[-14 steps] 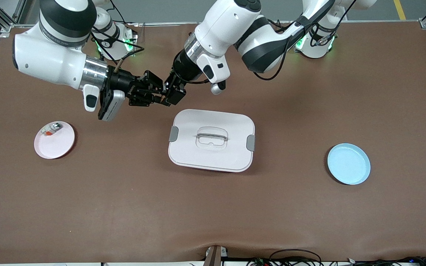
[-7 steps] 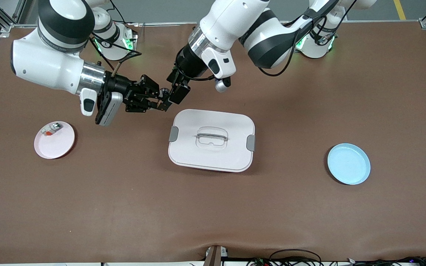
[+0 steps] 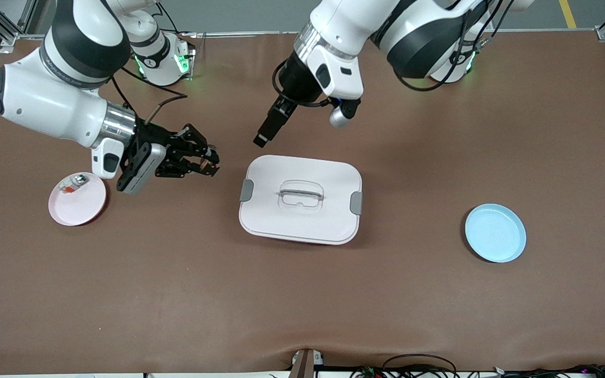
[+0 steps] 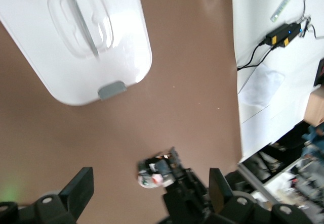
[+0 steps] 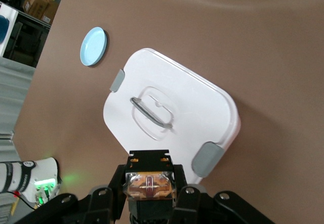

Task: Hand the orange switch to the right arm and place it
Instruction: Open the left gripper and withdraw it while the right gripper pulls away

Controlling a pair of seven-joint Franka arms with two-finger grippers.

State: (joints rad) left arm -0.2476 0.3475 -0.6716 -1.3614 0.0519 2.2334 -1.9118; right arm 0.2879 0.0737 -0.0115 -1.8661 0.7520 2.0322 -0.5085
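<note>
The worktop (image 3: 176, 294) is covered with a matt brown cloth-like sheet that shows soft wrinkles. The white box lid (image 3: 301, 199) looks like smooth plastic with a slight shine and has grey plastic clips, and the pink plate (image 3: 84, 207) and the blue plate (image 3: 495, 232) look like smooth plastic too. Both arms have glossy white shells with a silver metal cuff, and each tool is matt black.
</note>
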